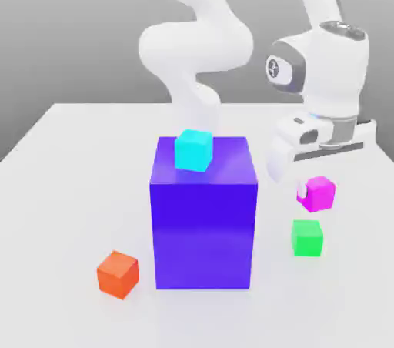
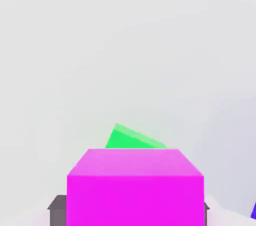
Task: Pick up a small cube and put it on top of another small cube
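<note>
Magenta cube [image 1: 316,194], green cube [image 1: 307,239], cyan cube [image 1: 194,150], orange-red cube [image 1: 118,274], blue-purple block [image 1: 203,232]

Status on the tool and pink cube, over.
Tool shut on magenta cube. Green cube bare on top. Large blue block stands beside, to the exterior view's left.

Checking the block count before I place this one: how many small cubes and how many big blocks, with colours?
Small cubes: 4, magenta, green, cyan and orange-red
Big blocks: 1, blue-purple
Total: 5
</note>
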Controlling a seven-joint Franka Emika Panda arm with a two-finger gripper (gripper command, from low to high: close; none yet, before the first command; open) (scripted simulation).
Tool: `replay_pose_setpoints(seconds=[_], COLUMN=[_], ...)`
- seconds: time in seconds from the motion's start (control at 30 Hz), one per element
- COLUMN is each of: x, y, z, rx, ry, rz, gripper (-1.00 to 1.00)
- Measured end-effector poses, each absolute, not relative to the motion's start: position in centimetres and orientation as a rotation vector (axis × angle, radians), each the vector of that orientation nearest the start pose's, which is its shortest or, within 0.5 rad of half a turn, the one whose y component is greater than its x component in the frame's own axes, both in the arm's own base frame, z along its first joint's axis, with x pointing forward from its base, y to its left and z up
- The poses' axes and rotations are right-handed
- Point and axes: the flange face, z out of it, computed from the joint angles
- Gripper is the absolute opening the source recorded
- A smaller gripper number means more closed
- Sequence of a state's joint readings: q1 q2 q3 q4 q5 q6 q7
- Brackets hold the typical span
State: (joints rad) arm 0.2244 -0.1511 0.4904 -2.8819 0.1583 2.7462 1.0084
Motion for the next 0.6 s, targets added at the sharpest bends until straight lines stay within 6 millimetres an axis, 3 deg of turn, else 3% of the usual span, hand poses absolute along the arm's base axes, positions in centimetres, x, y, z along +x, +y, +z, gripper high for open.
replay_pose_setpoints(seconds=[0.27, 0.3, 0.5, 0.6], x=[27.3, 27.1, 27.1, 27.2], y=[21.6, 21.6, 21.7, 21.9], z=[18.2, 17.8, 17.6, 18.8], rx=[-3.065, -3.065, -3.065, -3.07], ry=[0.697, 0.693, 0.69, 0.684], rz=[-0.008, -0.005, -0.002, -0.011], gripper=[-1.0, 1.0, 1.0, 1.0])
